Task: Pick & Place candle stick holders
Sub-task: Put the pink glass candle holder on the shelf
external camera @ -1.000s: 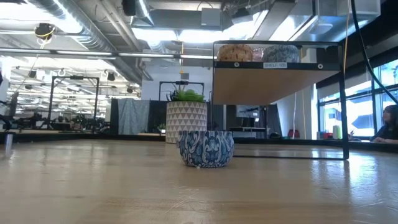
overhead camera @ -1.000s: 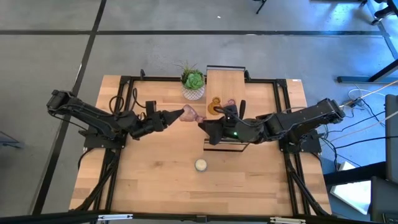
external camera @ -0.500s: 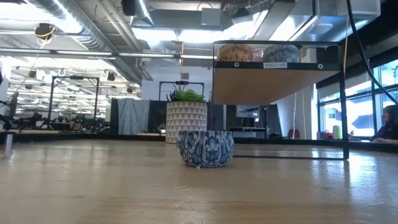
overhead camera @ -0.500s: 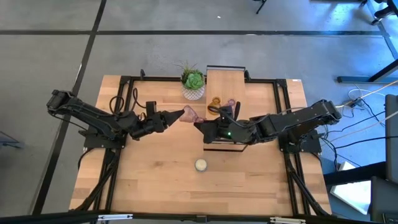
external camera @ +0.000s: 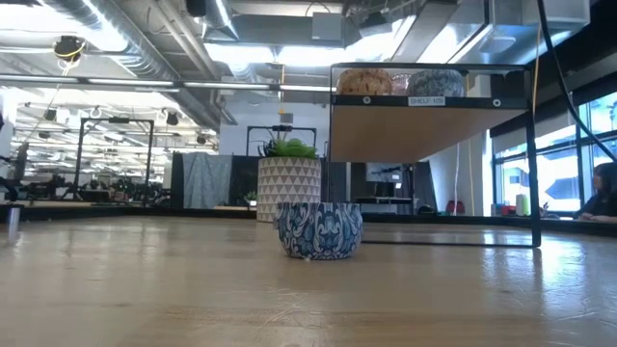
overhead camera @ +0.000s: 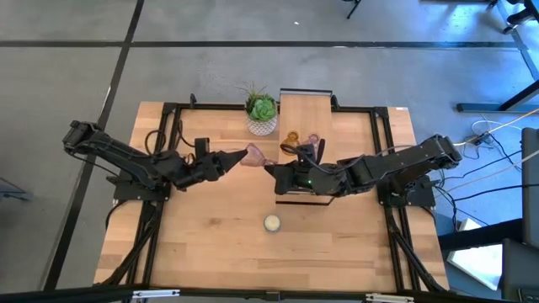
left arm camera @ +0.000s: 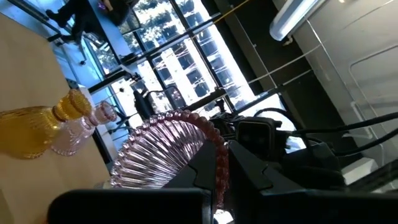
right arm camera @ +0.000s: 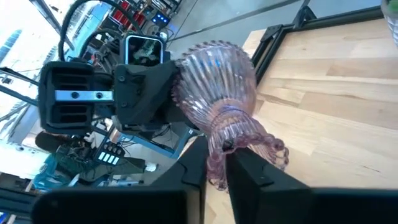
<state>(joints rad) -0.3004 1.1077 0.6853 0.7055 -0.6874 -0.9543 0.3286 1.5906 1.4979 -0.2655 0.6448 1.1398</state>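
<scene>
We pass pink holder [overhead camera: 255,155] in air: left tool [overhead camera: 244,155] and right tool [overhead camera: 271,169] both clamped on it, 2 holders [overhead camera: 301,140] wait on shelf [overhead camera: 305,109]

Seen level across a bare wooden table [external camera: 145,289]. At centre stands a small round pot [external camera: 319,229] patterned in blue and white. Just behind it, a plant [external camera: 289,147] in a white pot [external camera: 288,183] marked with triangles. To the right rises a dark-framed shelf [external camera: 432,125], wooden underside showing, with two rounded holders [external camera: 364,81] [external camera: 436,82] on top. Beyond, a lit workshop with ducts overhead. At far right edge, a person [external camera: 604,193] seated by the windows.
</scene>
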